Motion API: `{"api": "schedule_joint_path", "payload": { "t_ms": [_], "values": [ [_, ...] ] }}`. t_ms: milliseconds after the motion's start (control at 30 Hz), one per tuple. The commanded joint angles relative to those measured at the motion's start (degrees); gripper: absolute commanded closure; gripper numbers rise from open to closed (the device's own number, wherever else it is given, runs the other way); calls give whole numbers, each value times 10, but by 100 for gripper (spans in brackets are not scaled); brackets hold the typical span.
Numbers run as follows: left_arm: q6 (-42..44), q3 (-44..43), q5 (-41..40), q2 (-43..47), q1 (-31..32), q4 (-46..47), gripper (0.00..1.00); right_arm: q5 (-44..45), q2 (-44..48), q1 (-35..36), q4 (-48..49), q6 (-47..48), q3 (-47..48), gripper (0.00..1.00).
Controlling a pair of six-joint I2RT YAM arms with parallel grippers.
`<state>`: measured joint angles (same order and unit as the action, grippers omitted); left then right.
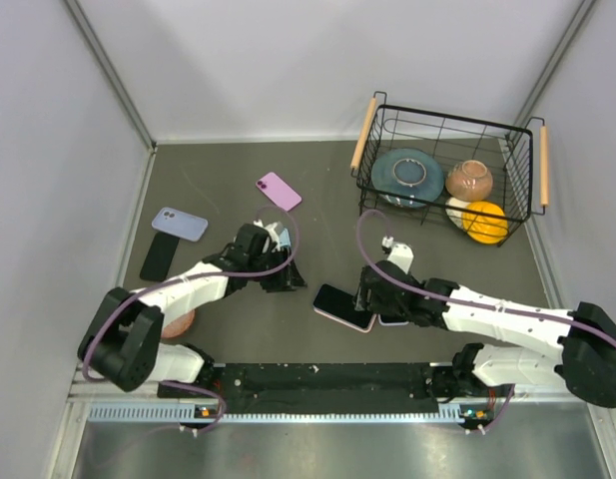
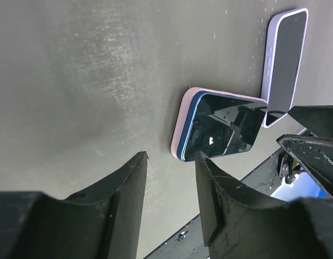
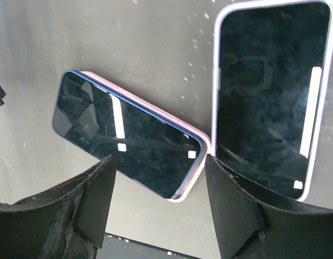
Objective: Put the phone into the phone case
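The phone (image 3: 128, 141) lies on the pink case (image 2: 176, 135) at the top view's centre, long axis slanting upper left to lower right, just beneath the right gripper (image 3: 159, 167), open and empty; the left gripper (image 2: 171, 156), also open, sits farther left.

No words, numbers or signs can be read in any view. The phone (image 3: 128, 143) has a dark screen with only small bright spots of light on it. The second phone (image 3: 269, 97), just to the right of it, has the same kind of dark screen with shiny spots and no writing that can be made out.
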<state>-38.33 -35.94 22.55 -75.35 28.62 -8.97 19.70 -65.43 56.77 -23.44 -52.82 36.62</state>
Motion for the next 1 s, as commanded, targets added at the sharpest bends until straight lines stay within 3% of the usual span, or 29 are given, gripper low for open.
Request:
{"api": "schedule_joint_path", "payload": {
  "t_ms": [0, 267, 633, 867, 900, 967],
  "values": [
    [4, -37, -17, -35, 29, 58, 56, 27, 34, 2, -19, -118, -28, 36],
    [9, -42, -30, -75, 47, 83, 62, 2, 45, 9, 1, -158, -54, 38],
    [10, -40, -28, -110, 61, 102, 72, -5, -9, 26, 10, -202, -59, 40],
    [8, -31, -20, -114, 75, 106, 86, -12, -51, 30, 41, -199, -45, 40],
    [7, -30, -19, -115, 76, 106, 95, -12, -57, 31, 42, -199, -42, 40],
    [4, -28, -15, -120, 83, 106, 100, -17, -67, 32, 52, -198, -37, 41]
  ]
}}
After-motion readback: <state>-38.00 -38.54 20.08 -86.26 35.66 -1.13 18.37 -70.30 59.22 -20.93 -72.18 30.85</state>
